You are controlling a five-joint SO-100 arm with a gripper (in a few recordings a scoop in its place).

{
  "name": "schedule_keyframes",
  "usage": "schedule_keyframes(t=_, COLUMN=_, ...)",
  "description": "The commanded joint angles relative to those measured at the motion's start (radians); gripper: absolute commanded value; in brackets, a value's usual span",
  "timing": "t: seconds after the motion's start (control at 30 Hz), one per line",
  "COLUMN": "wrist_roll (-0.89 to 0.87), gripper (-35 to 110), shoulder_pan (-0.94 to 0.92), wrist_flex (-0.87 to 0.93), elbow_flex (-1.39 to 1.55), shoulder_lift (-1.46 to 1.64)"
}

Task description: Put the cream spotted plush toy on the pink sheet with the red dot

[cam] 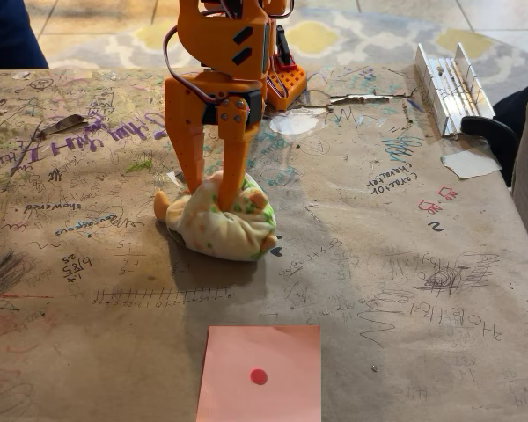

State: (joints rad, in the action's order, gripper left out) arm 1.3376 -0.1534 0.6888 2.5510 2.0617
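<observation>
Fixed view: orange end effector (213, 186) clenched on the cream spotted plush toy (220, 220), fingers narrowly parted, pressing into it on the tabletop (405, 264).

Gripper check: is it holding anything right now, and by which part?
The gripper is pinching the cream spotted plush toy at its top, fingers pressed into it; the toy rests on the table.

Fixed view. Centre frame: orange gripper (213, 186), fingers pointing down, pressed into the top of the cream spotted plush toy (222, 223), which rests on a scribbled brown paper table cover (405, 281). Bottom centre, well apart from the toy: pink sheet with the red dot (260, 373). Upper right: metal mitre box.
</observation>
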Motion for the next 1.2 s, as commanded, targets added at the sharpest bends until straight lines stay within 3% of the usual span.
schedule_keyframes(t=0.0, wrist_roll=-0.034, gripper=2, shoulder_pan=-0.044, wrist_flex=0.127, elbow_flex=-0.084, shoulder_lift=0.018)
schedule_keyframes(t=0.33, wrist_roll=-0.149, gripper=0, shoulder_pan=-0.086, wrist_flex=0.288, elbow_flex=-0.156, shoulder_lift=0.104)
schedule_keyframes(t=0.6, wrist_roll=-0.462, gripper=0, shoulder_pan=0.011, wrist_flex=0.607, elbow_flex=-0.574, shoulder_lift=0.193)
schedule_keyframes(t=0.77, wrist_roll=-0.525, gripper=0, shoulder_pan=0.078, wrist_flex=0.741, elbow_flex=-0.928, shoulder_lift=0.253)
schedule_keyframes(t=1.03, wrist_roll=-0.618, gripper=0, shoulder_pan=0.127, wrist_flex=0.798, elbow_flex=-1.531, shoulder_lift=0.282)
schedule_keyframes(t=1.17, wrist_roll=-0.721, gripper=0, shoulder_pan=0.092, wrist_flex=0.672, elbow_flex=-1.697, shoulder_lift=0.313)
